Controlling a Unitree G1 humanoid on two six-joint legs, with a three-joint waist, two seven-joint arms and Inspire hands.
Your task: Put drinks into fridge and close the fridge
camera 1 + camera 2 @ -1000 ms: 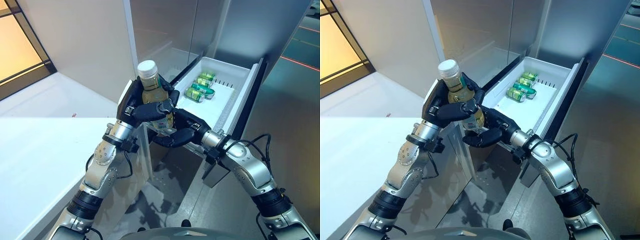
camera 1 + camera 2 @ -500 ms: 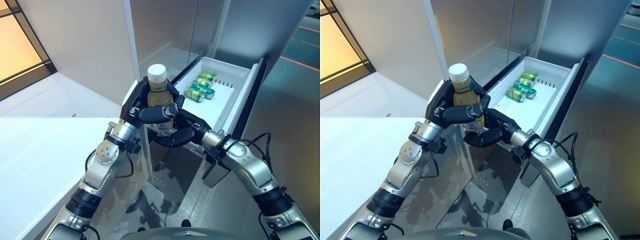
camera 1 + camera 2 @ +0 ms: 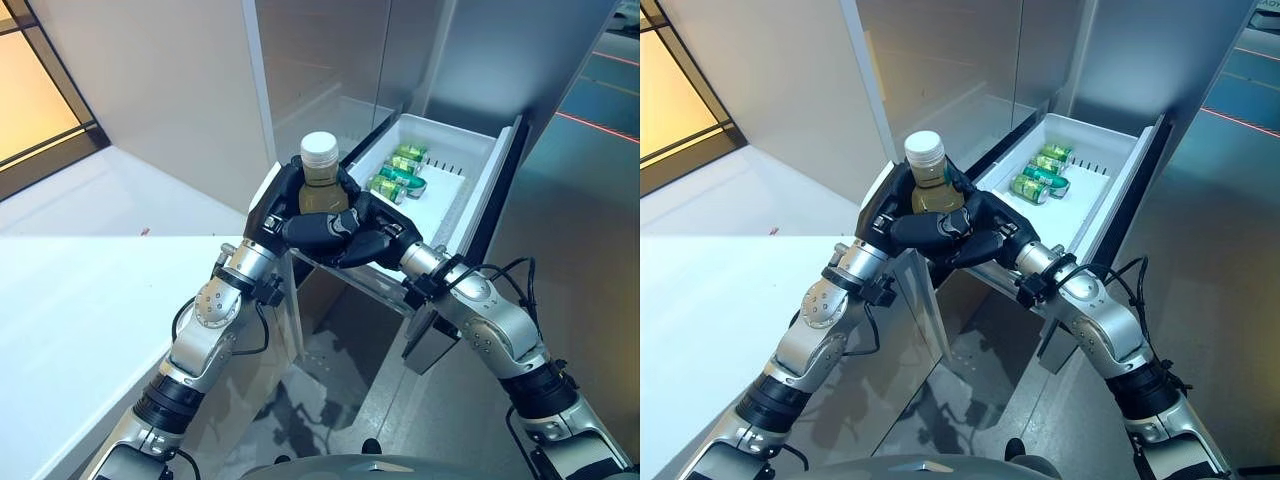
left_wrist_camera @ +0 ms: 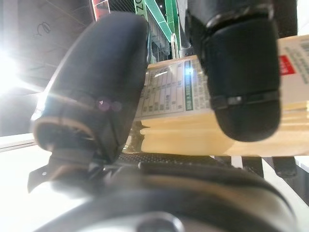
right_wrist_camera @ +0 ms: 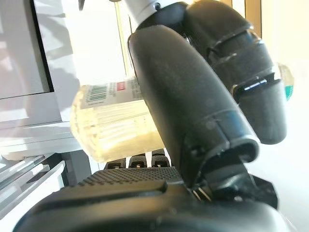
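Bottle (image 3: 320,182) upright btwn both hands, left hand (image 3: 290,205) wrapped round it at 9 o'clock, right hand (image 3: 375,243) open at its lower body at 3, prob a handover so it reaches fridge drawer (image 3: 455,205) w/ cans (image 3: 398,172) at 1.

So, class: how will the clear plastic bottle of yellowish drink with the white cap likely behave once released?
The clear plastic bottle of yellowish drink looks full, so probably weighty. Tall and narrow, it may tip. On its side, its round body would likely roll.
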